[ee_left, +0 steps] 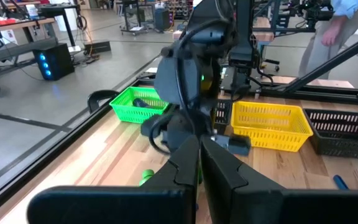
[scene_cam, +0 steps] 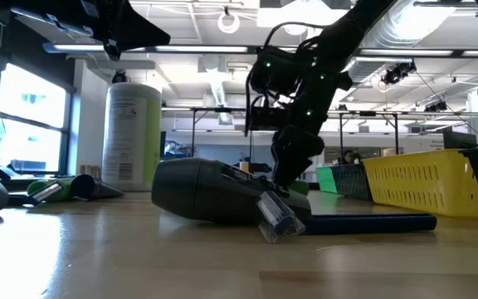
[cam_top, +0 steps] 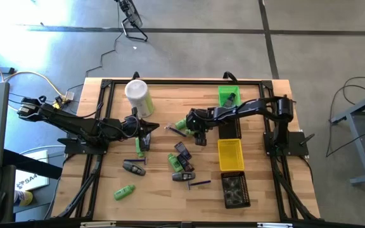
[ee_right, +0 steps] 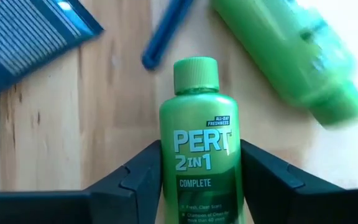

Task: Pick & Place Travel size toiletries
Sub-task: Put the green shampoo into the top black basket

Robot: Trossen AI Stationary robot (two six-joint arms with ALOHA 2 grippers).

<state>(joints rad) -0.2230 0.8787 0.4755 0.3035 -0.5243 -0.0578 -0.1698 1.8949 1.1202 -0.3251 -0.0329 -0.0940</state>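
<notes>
My right gripper is shut on a bright green mini bottle labelled PERT; in the high view it hangs mid-table, pointing down. More toiletries lie flat on the wood: a green bottle, a dark tube, a mixed cluster and a purple stick. My left gripper is shut, just far of another green bottle; I see nothing between its fingers. A dark grey tube lies nearest in the low view. My right gripper pinches the green mini bottle between its two fingers, one on each side of the bottle's body at label height. The fingers come from above, pointing down. The cap points away past the fingertips. Whether the bottle is clear of the table cannot be told.
A pale-green canister with a white lid stands at the far left. A green bin, a yellow bin and a black bin line the right side. A blue tube and a second green bottle lie under the right gripper.
</notes>
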